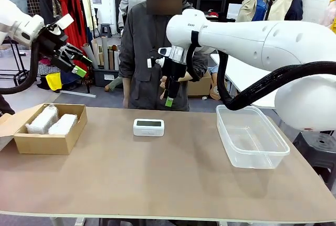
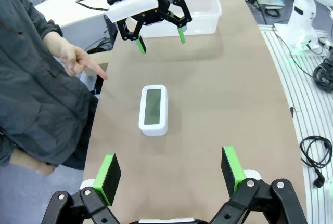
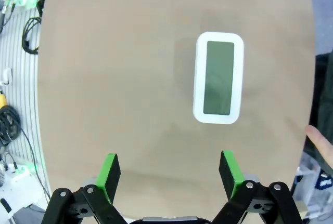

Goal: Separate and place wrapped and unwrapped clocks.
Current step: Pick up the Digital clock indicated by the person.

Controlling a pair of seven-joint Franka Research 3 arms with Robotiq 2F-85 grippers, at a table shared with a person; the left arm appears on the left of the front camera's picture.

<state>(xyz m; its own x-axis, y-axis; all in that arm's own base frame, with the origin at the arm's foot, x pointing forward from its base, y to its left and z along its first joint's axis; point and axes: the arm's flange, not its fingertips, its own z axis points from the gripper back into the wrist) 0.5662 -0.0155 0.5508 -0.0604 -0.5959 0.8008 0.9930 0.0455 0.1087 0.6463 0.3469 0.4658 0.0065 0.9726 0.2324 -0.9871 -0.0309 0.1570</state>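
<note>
We see wrapped clocks paired in the cardboard box, bare clock screen-up, long axis left-right, left gripper and right gripper spread

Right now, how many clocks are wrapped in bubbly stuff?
2. Both lie side by side in the cardboard box at the table's left end: the left bundle and the right bundle. Another could be hidden beneath them.
</note>
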